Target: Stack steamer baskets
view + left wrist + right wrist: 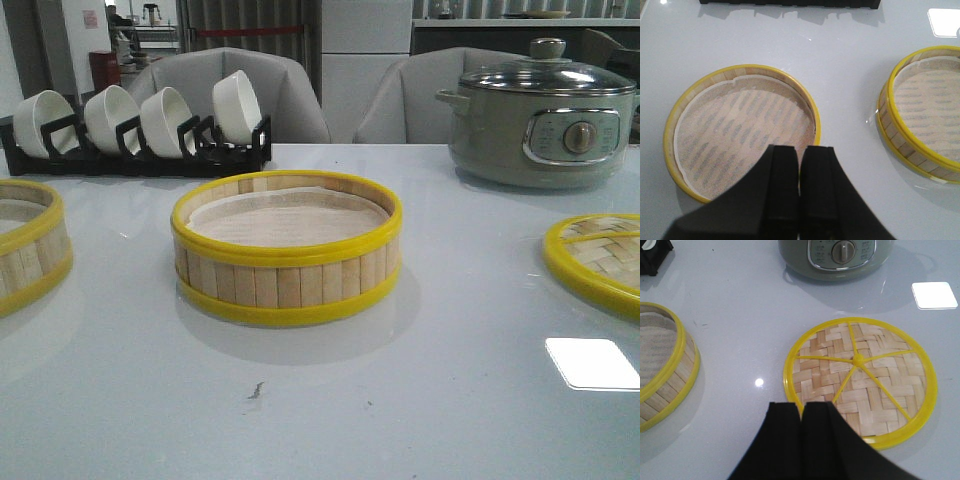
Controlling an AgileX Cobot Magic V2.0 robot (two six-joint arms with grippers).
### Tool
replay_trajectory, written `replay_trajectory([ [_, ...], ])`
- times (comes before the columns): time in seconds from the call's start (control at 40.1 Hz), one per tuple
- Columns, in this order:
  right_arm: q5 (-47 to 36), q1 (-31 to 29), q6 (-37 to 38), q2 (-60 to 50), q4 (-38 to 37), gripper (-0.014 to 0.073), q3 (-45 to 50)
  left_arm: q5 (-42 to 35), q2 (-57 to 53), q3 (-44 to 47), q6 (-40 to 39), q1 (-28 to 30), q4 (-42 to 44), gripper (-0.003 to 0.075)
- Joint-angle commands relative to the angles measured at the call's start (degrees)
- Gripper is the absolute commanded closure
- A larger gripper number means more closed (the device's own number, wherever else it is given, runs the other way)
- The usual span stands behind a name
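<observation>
Looking forward over the pale glossy surface (320,400), you have one steamer basket (287,250) standing upright at the centre, its pale liner showing inside the yellow rim. A second basket (25,245) sits at nine o'clock from it, well apart and cut off by the frame edge, and the woven lid (598,258) lies flat at three o'clock, also well apart and partly out of frame. None of the three is stacked on another. At eleven o'clock behind the centre basket stands a black rack (140,150) holding four white bowls (165,120) on edge; at one to two o'clock stands a grey-green electric pot (540,125) with a glass lid. Your left claw (799,165) hangs above the near rim of the second basket, its two black fingers (780,190) pressed together with nothing between them; the centre basket shows off to one side in that wrist view. Your right claw (802,420) hangs above the near edge of the lid, whose yellow spokes meet at a small hub; its fingers (785,440) are likewise closed against each other and hold nothing. Neither claw touches what lies beneath it.
</observation>
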Motion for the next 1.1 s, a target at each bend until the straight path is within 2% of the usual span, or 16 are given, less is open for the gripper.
replay_trajectory([
  [0.0,-2.6,0.0,-0.1,-0.1,-0.7,0.0506,-2.2,-3.1,-0.9,-1.7,-0.3,-0.4,-0.6,0.0634],
  [0.05,-1.6,0.0,-0.1,-0.1,-0.7,0.0441,-2.2,-2.4,-0.8,-1.7,-0.3,-0.4,-0.6,0.0624],
  [0.1,-0.6,0.0,-0.1,-0.1,-0.7,0.0314,-2.2,-0.9,-0.4,-1.7,-0.3,-0.4,-0.6,0.0602],
  [0.15,0.0,0.0,-0.1,-0.1,-0.7,0.0211,-2.2,1.0,0.5,-1.7,-0.3,-0.4,-0.6,0.0556],
  [0.224,0.4,0.0,-0.1,-0.1,-0.7,0.0137,-2.2,2.3,2.0,-1.7,-0.1,-0.4,-0.6,0.0459],
  [0.299,0.6,0.0,-0.1,-0.1,-0.7,0.0138,-2.2,2.6,4.0,-1.7,-0.1,-0.4,-0.4,0.0363],
  [0.399,1.0,0.0,-0.1,-0.1,-0.7,0.0138,-2.2,1.1,7.0,-1.7,-0.1,-0.4,-0.4,0.0305],
  [0.549,2.0,0.0,-0.1,-0.1,-0.7,0.0138,-2.2,-3.0,12.5,-1.7,-0.1,-0.4,-1.7,0.0306],
  [0.673,2.2,0.0,-0.1,-0.1,-0.7,0.0138,-2.2,-6.9,16.6,-1.9,-0.1,-0.7,-6.2,0.0307],
  [0.823,2.6,0.0,-0.1,-0.1,-0.7,0.0138,-2.2,-12.4,21.0,-2.5,1.2,-2.7,-6.3,0.0307],
  [1.072,2.5,0.0,-0.1,-0.1,-0.7,0.0138,-2.2,-11.6,30.8,-8.2,1.4,-3.2,-5.1,0.0307],
])
